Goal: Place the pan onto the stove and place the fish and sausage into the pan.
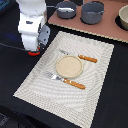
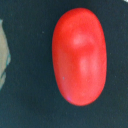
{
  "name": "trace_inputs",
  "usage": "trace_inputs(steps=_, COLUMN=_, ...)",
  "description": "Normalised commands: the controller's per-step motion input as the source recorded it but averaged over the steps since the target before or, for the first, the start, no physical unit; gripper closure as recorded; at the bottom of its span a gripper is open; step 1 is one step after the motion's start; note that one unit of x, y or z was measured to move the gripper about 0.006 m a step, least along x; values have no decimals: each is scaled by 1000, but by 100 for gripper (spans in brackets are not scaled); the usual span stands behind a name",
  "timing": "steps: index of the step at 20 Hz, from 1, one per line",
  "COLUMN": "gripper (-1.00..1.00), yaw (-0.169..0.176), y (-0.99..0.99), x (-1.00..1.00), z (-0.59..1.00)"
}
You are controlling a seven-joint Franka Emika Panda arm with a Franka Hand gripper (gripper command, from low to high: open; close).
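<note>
The arm hung low over the dark table just off the placemat's (image 1: 75,70) corner, its gripper (image 1: 33,52) right above the sausage (image 2: 79,56), which filled the wrist view and lay on the table, evidently lined up for a pick. Whether the jaws were open could not be told. The pan (image 1: 66,9) already sat on the stove (image 1: 107,30) beside the pot (image 1: 92,12), ready to receive food. A whitish fish could be made out in the pan.

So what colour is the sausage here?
Bright red, a smooth glossy oval. The sausage shows best in the wrist view, filling most of the picture.
</note>
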Motion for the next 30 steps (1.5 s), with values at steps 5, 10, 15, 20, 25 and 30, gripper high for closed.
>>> trace_inputs(steps=5, gripper=-100, yaw=48, y=-70, x=-443, z=-341)
trace_inputs(steps=10, gripper=-100, yaw=47, y=-72, x=-360, z=-324)
trace_inputs(steps=15, gripper=100, yaw=46, y=-75, x=-336, z=-318)
trace_inputs(steps=20, gripper=100, yaw=40, y=-57, x=-249, z=-177)
trace_inputs(steps=25, gripper=100, yaw=6, y=205, x=112, z=655)
trace_inputs(steps=30, gripper=100, yaw=10, y=746, x=313, z=1000)
